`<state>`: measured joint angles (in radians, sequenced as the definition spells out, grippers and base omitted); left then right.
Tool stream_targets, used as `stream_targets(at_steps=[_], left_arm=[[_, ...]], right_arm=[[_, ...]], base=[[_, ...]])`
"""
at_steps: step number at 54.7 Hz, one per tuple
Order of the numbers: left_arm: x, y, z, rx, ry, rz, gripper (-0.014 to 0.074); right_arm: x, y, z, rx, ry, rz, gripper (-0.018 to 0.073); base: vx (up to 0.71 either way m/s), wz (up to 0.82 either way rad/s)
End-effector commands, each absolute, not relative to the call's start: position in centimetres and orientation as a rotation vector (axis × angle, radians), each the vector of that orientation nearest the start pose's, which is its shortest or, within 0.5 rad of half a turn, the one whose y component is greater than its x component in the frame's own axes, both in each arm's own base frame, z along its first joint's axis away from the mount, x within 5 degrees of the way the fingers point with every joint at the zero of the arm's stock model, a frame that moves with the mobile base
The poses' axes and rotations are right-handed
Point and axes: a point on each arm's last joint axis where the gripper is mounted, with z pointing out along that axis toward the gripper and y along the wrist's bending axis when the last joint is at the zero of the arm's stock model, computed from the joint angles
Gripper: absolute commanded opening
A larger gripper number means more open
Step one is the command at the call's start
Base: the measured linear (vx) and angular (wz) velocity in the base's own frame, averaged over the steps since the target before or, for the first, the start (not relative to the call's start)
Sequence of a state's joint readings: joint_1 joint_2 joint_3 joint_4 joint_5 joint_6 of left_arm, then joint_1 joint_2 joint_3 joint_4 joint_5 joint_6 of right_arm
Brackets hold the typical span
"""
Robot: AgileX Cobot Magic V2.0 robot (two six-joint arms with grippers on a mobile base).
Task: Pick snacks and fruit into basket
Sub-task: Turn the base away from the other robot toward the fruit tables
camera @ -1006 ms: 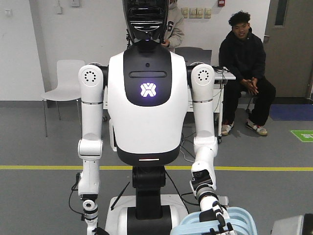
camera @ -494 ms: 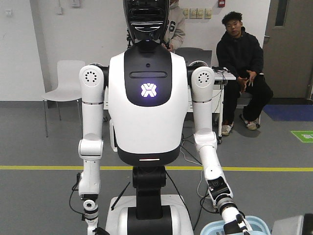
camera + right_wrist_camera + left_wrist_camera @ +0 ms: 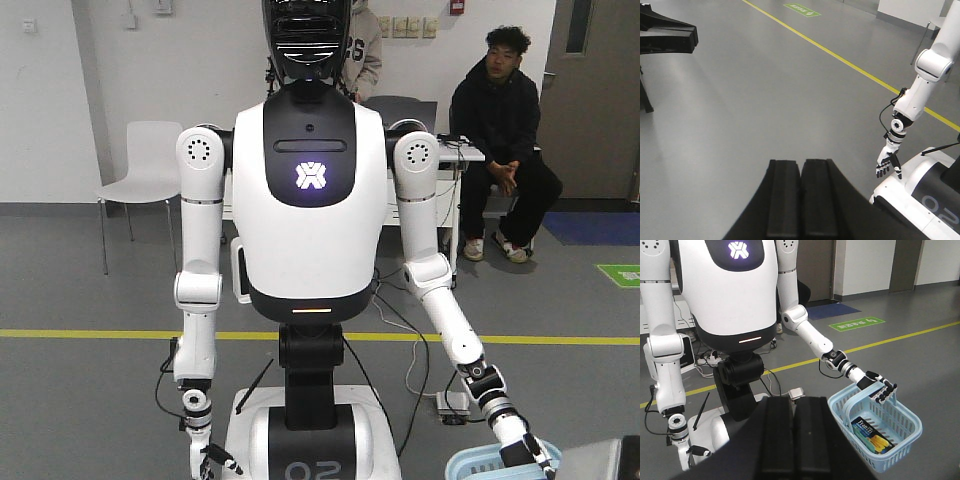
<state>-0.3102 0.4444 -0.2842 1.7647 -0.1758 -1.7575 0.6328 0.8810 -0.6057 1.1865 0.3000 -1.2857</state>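
The left jaws (image 3: 793, 402) and right jaws (image 3: 801, 164) were pressed together, empty. Just right of the left jaws, the basket (image 3: 890, 460) hung from a humanoid's hand (image 3: 879, 390), with a packet (image 3: 871, 436) inside. It looked light and stiff, and was probably best taken by its handle (image 3: 847, 399). No fruit showed.

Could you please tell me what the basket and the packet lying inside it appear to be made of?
The basket looks like moulded light-blue plastic with a smooth, slightly glossy finish; its sides are an even open lattice. The packet seems to be printed plastic film, flat and faintly shiny, though it is too small to be sure.
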Motion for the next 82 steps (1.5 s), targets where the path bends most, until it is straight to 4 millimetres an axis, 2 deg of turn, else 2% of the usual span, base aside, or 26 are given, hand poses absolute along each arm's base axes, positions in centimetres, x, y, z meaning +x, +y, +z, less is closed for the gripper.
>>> stream_targets(at_steps=[1, 52, 82], left_arm=[[9.48, -4.42, 28.26, 0.403, 1.615, -0.323, 0.0003], [9.48, -4.42, 28.26, 0.403, 1.615, -0.323, 0.0003], [9.48, -4.42, 28.26, 0.403, 1.615, -0.323, 0.0003]], right_arm=[[13.49, 12.76, 32.72, -0.833, 1.658, 0.612, -0.0008], [13.48, 12.76, 32.72, -0.833, 1.659, 0.613, -0.0008], [13.48, 12.77, 32.72, -0.836, 1.657, 0.612, -0.0008]], base=[[-0.21, 0.05], [-0.26, 0.01], [-0.08, 0.37]])
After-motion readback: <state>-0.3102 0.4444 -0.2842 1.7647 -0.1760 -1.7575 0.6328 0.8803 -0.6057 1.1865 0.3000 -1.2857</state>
